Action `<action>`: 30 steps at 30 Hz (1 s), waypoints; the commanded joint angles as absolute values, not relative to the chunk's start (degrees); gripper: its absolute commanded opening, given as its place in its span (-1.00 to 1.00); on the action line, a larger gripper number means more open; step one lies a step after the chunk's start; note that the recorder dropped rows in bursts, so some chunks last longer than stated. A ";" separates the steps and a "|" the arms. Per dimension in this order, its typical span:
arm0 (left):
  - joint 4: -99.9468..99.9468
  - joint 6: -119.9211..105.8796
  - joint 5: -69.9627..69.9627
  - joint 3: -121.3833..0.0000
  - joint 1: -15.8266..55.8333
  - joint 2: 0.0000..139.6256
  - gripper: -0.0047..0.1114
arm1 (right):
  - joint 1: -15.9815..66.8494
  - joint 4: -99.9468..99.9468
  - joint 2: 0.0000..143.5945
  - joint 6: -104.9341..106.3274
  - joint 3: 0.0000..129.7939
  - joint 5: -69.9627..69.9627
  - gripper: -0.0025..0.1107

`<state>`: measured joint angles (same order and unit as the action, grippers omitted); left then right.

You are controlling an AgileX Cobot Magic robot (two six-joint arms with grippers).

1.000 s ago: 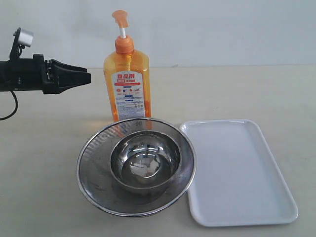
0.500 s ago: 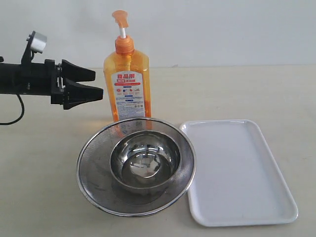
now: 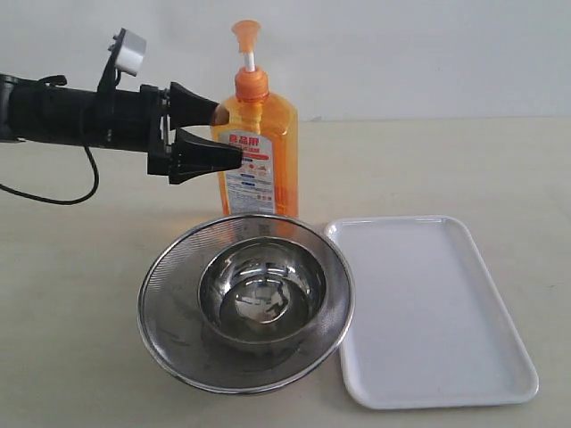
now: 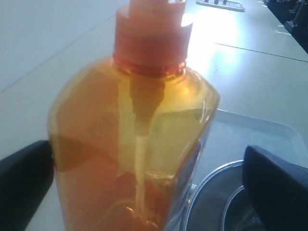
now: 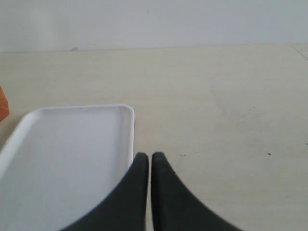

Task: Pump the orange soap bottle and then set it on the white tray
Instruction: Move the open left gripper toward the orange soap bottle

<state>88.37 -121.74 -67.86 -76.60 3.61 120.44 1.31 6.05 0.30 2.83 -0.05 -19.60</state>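
Bottle (image 3: 266,156) stands behind strainer (image 3: 162,314), tray (image 3: 428,303) at right.

Bottle (image 3: 263,169) stands toward the desk's (image 3: 446,165) far edge; left gripper (image 3: 229,134) straddles its left side with fingers apart, so that side is taken; strainer (image 3: 169,303) holding a bowl (image 3: 261,299) sits just in front, blocking a low reach from the near edge; tray (image 3: 428,308) fills the near right corner; room is open right of the bottle and above its pump (image 3: 246,31).

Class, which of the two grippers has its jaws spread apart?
The left gripper, its fingers spread either side of the orange soap bottle. The right gripper has its fingers closed together, holding nothing, near the white tray.
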 commanded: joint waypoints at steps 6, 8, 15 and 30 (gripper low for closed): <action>90.59 -122.16 -56.05 -78.02 5.24 120.34 0.98 | 1.17 5.66 0.00 2.98 0.00 -19.14 -0.96; 90.21 -122.16 -55.94 -78.42 5.24 120.45 0.98 | 1.17 5.66 0.00 2.98 0.00 -19.14 -0.96; 88.82 -122.16 -64.43 -83.48 5.24 123.73 0.94 | 1.17 5.66 0.00 2.98 0.00 -19.14 -0.96; 90.08 -122.16 -69.96 -88.19 5.35 129.34 0.10 | 1.17 5.66 0.00 2.98 0.00 -19.14 -0.96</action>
<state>88.59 -121.96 -69.51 -87.89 5.17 128.97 1.31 6.05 0.30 2.83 -0.05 -19.60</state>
